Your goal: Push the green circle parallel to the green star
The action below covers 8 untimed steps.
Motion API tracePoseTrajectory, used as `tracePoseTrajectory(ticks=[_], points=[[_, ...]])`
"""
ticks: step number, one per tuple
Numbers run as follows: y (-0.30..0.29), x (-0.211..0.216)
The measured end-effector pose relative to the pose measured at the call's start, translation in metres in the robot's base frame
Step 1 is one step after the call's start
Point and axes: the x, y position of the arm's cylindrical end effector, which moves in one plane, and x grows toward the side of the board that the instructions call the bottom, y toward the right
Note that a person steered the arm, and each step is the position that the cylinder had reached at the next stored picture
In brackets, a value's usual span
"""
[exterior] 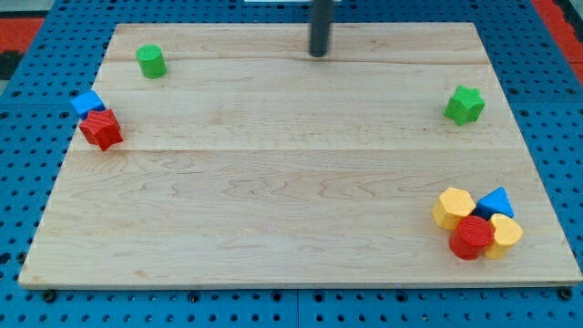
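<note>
The green circle (151, 61) is a small green cylinder standing near the top left corner of the wooden board (291, 200). The green star (465, 105) lies near the board's right edge, a little lower in the view than the circle. My tip (319, 54) is the lower end of the dark rod coming down from the view's top, at the board's top middle. It stands well to the right of the green circle and well to the left of the green star, touching neither.
A blue block (87, 102) and a red star-like block (101, 129) sit together at the left edge. At the bottom right, two yellow blocks (453, 207) (504, 233), a blue triangle (496, 202) and a red cylinder (472, 237) cluster together.
</note>
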Motion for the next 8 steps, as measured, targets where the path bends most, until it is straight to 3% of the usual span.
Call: tracePoseTrajectory(ticks=[2, 3, 4, 5, 6, 8], points=[[-0.200, 0.002], [-0.236, 0.035], [-0.205, 0.062], [-0.215, 0.040], [-0.289, 0.023], [-0.303, 0.045]])
